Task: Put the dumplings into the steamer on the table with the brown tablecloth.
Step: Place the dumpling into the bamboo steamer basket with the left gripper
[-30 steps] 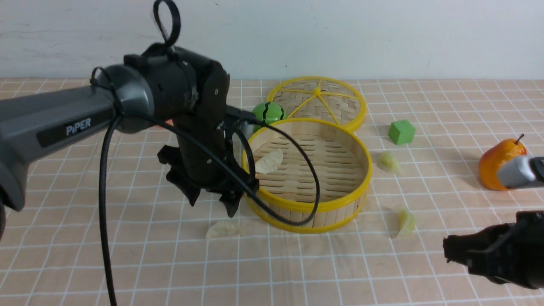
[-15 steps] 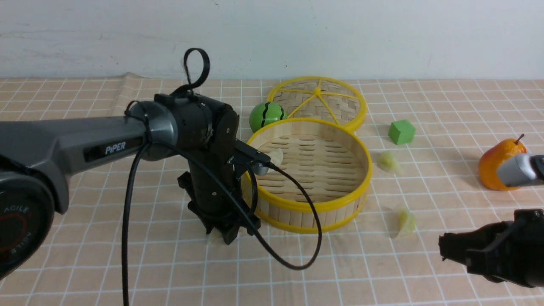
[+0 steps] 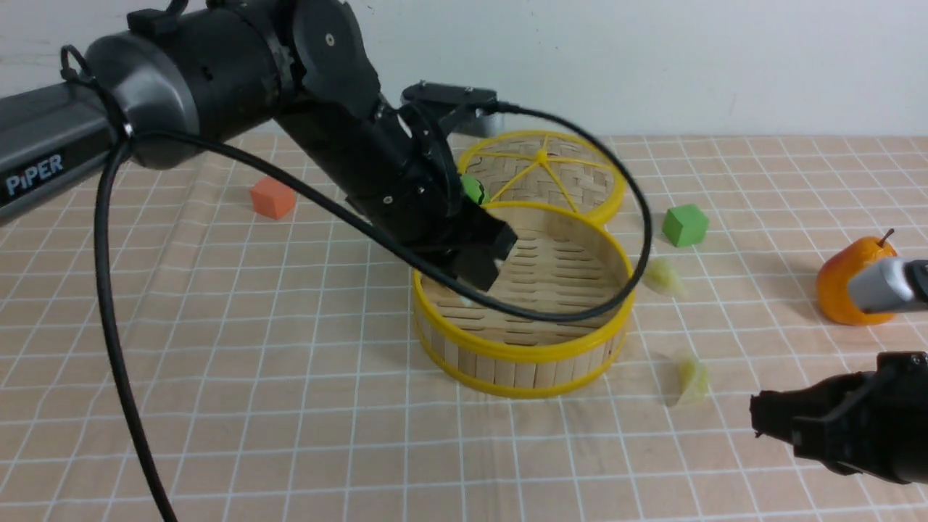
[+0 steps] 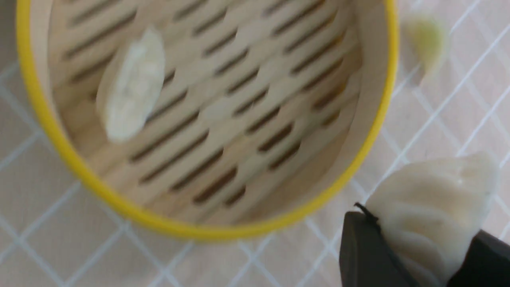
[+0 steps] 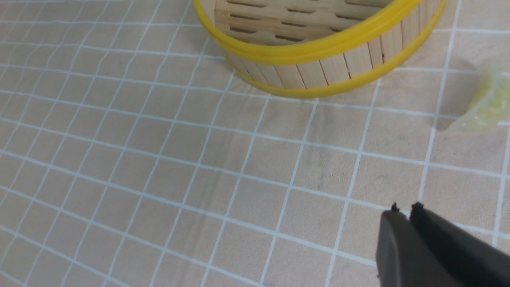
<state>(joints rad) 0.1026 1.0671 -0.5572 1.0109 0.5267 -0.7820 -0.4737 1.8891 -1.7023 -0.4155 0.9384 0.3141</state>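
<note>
The steamer (image 3: pixel 522 351), a round bamboo basket with yellow rims, stands mid-table on the brown tablecloth (image 3: pixel 290 406). My left gripper (image 3: pixel 482 268) hangs above its left side. In the left wrist view that gripper (image 4: pixel 422 235) is shut on a whitish dumpling (image 4: pixel 434 203). A second whitish dumpling (image 4: pixel 129 85) lies on the slatted floor inside the steamer (image 4: pixel 119 203). Two pale green dumplings (image 3: pixel 661 277) (image 3: pixel 692 378) lie on the cloth right of the steamer. My right gripper (image 3: pixel 757 420) hovers well above the table at the front right, shut and empty (image 5: pixel 404 207), near one green dumpling (image 5: pixel 484 105).
A flat woven lid (image 3: pixel 544 174) lies behind the steamer, with a green ball (image 3: pixel 473 190) beside it. A green cube (image 3: pixel 685 225) and an orange fruit (image 3: pixel 852 279) sit to the right, an orange cube (image 3: pixel 273 198) to the left. The left arm's black cable (image 3: pixel 580 312) loops across the steamer.
My left gripper came down on the whitish dumpling lying front-left of the steamer, shut on it, and lifted it up and rightward over the steamer. The right gripper has barely moved.
</note>
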